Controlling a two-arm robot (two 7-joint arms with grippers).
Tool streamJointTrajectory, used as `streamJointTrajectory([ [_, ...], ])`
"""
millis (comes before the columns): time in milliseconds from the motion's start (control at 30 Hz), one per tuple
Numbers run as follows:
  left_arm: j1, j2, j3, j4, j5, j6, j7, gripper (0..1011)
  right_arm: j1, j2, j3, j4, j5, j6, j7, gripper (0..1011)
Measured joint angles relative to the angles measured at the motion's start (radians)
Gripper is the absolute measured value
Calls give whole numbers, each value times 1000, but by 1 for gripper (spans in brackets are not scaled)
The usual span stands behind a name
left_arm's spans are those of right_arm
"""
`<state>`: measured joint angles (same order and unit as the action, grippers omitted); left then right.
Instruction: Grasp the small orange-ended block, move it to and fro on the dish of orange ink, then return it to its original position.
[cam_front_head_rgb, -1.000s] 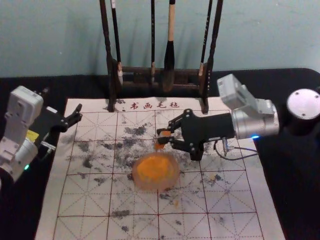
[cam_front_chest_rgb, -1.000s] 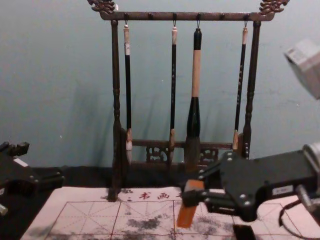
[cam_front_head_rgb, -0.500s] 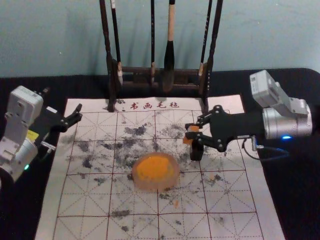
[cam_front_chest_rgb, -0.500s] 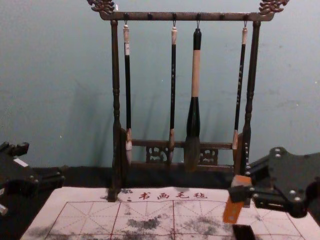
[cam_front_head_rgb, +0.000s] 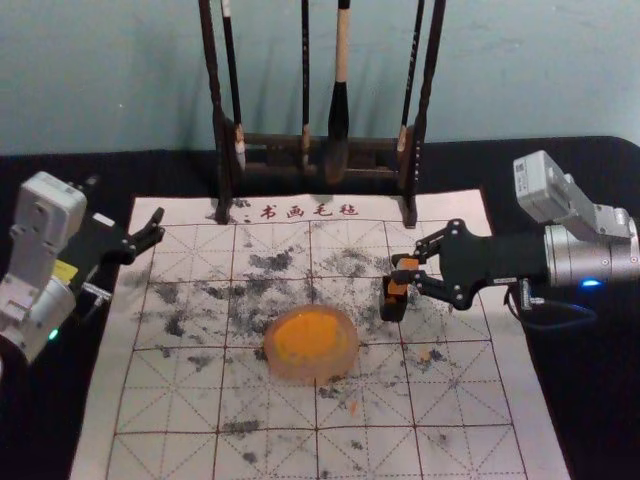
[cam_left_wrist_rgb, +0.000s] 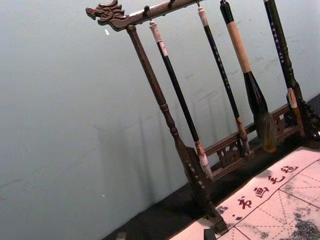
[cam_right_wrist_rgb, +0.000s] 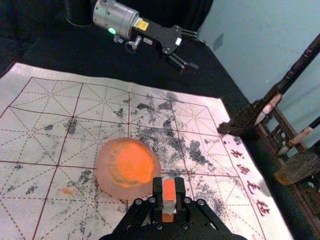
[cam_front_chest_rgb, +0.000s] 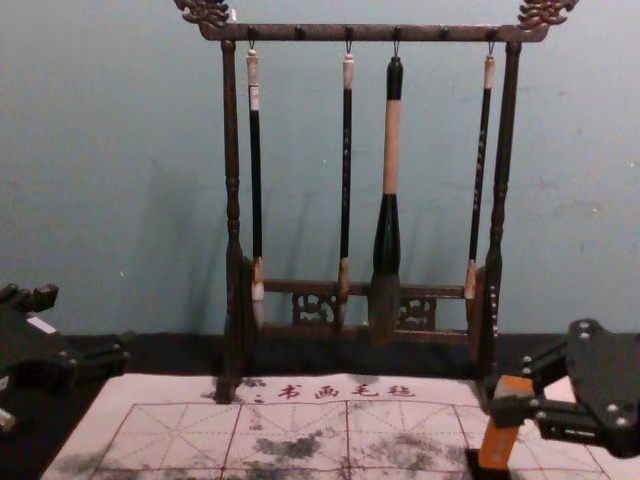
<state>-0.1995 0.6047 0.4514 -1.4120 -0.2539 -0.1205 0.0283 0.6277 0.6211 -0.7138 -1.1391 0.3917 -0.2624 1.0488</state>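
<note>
Right gripper (cam_front_head_rgb: 404, 268) at black holder (cam_front_head_rgb: 393, 307), pinching orange-ended block (cam_front_chest_rgb: 498, 445) high, clear of likely slick foot; probably light, stiff; left gripper (cam_right_wrist_rgb: 196, 51) spread, far left

The right jaws (cam_front_head_rgb: 404, 270) have carried the orange block (cam_front_head_rgb: 398, 289) rightward to the black stand (cam_front_head_rgb: 392, 309)
</note>
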Motion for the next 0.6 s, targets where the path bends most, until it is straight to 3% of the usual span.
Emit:
streamJointTrajectory([
  [600,0,0,0,0,0,0,0,1002,17,-36,-2,75,-24,-18,4,134],
])
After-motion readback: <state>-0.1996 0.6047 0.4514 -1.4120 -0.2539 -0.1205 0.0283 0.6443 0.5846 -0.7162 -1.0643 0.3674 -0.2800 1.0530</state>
